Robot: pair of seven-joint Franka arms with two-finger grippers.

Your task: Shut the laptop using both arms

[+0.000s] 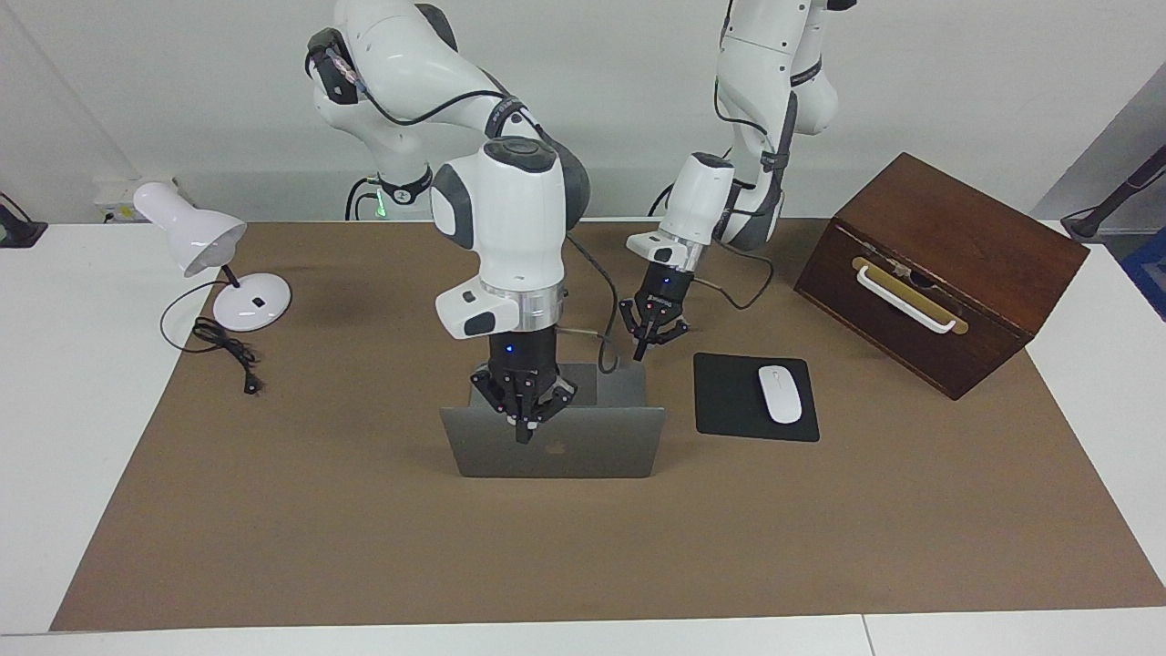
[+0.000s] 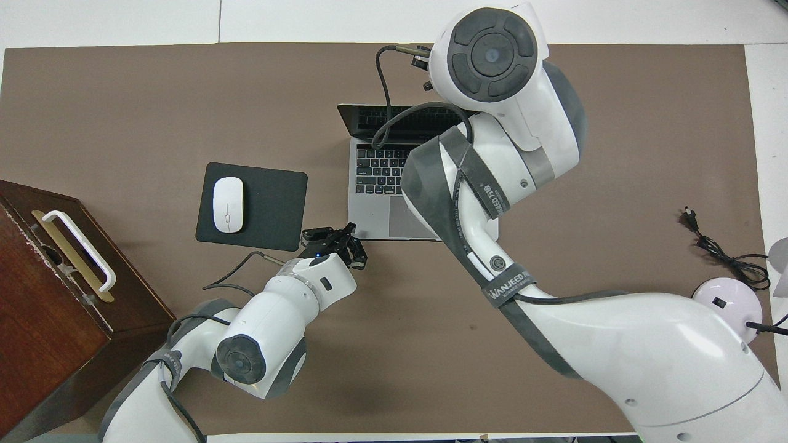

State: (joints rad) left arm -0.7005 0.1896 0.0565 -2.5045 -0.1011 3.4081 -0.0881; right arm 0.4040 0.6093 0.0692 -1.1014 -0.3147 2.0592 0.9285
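Closest to the robots, the left gripper [image 1: 652, 339] hangs over the corner of the laptop's base on the left arm's side, fingers shut, gripping nothing. The laptop [image 1: 583, 448] sits open mid-desk [image 1: 364, 510], beside the mouse pad [image 1: 729, 401] with its white mouse [image 1: 780, 394]. The right gripper [image 1: 523, 417] is at the lid's top edge, fingers shut, can't tell if it's touching.
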